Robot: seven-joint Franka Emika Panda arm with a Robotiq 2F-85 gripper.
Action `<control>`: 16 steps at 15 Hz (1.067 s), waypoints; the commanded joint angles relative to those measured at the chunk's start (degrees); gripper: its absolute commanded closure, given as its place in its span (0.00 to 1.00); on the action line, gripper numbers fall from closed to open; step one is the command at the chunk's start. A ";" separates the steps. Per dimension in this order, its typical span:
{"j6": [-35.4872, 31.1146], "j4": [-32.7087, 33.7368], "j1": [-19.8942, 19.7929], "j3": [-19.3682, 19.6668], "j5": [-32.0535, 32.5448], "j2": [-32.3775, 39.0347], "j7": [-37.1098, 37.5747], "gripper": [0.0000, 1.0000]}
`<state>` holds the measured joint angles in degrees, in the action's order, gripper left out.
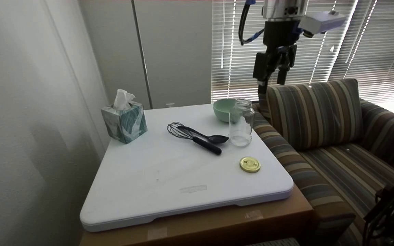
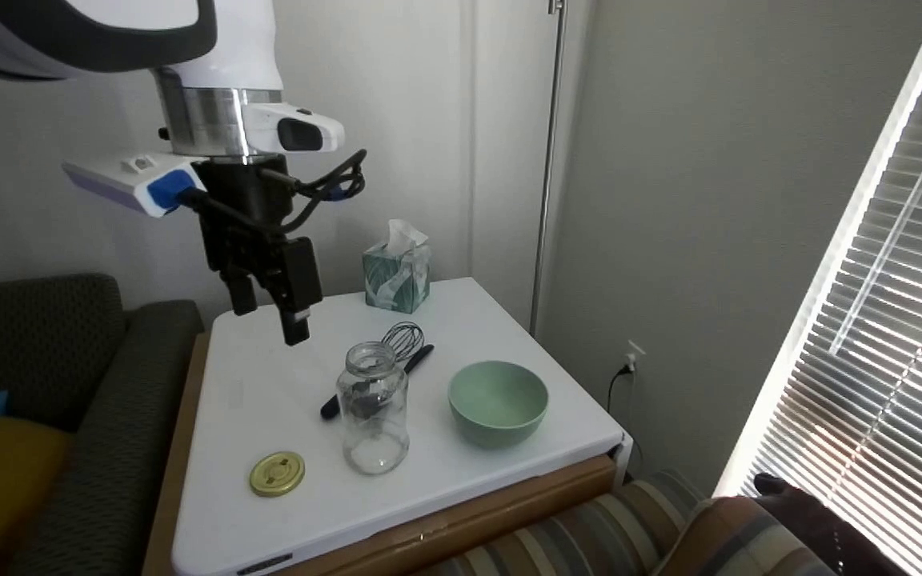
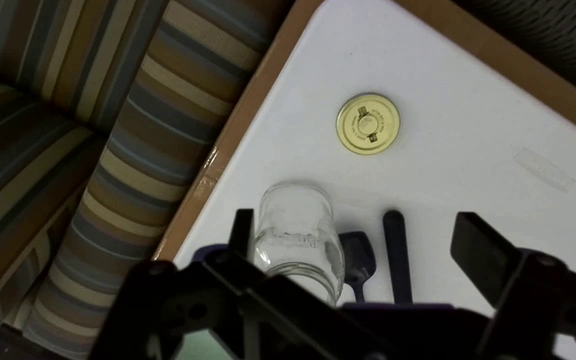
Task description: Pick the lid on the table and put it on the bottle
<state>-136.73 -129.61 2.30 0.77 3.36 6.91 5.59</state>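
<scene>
Jaws apart and empty, bottom of the wrist view; the lid (image 3: 368, 124), round, without long axis, lies on the table (image 3: 448, 165) in the upper frame, in line with their gap.

The arm (image 2: 241, 44) is hanging from above, its silver wrist (image 2: 209, 122) is standing nearly upright, and the black gripper (image 2: 270, 320) is pointing downward, fingers (image 3: 483, 257) standing well apart.

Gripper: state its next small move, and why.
Probably shift the gripper across until it is over the lid, before lowering: it is open, holds nothing, and in the wrist view the lid lies on the table beyond its jaws, not between them.
</scene>
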 commanded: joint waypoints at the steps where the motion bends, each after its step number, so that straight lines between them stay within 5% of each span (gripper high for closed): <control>1: -9.45 -5.42 1.19 -0.44 5.12 0.08 6.30 0.00; 8: -29.06 -17.08 2.76 -0.01 5.70 0.41 14.29 0.00; 13: -44.46 -20.02 7.74 8.37 20.74 6.63 28.46 0.00; 16: -47.52 -18.91 12.01 12.49 22.29 11.47 31.09 0.00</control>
<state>-180.51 -149.90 10.39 9.27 23.85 13.53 34.28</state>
